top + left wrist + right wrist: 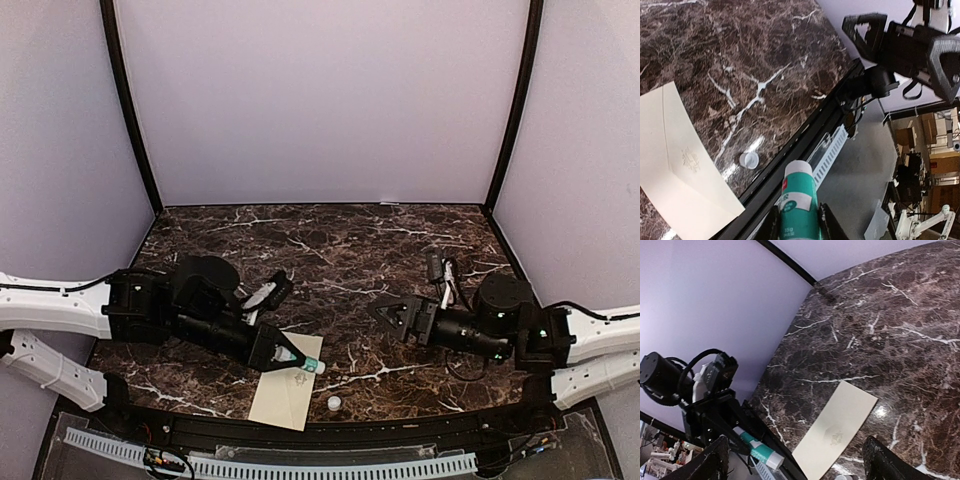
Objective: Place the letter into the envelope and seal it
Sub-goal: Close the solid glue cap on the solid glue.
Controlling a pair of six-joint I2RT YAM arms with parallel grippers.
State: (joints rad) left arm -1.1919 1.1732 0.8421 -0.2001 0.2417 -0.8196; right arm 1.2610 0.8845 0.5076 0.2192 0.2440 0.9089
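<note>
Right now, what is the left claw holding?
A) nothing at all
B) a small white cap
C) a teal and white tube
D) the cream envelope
C: the left gripper is closed on either side of the teal and white tube, while the envelope and the small white cap lie on the table.

A dark brown marble table [350, 250] with white veins stands between plain lilac walls [320, 100]. A teal-and-white glue stick [799, 205] is up off the table, over its near part. A small white cap [749, 160] lies near the front edge. A slotted white strip [300, 465] runs below that edge.
</note>
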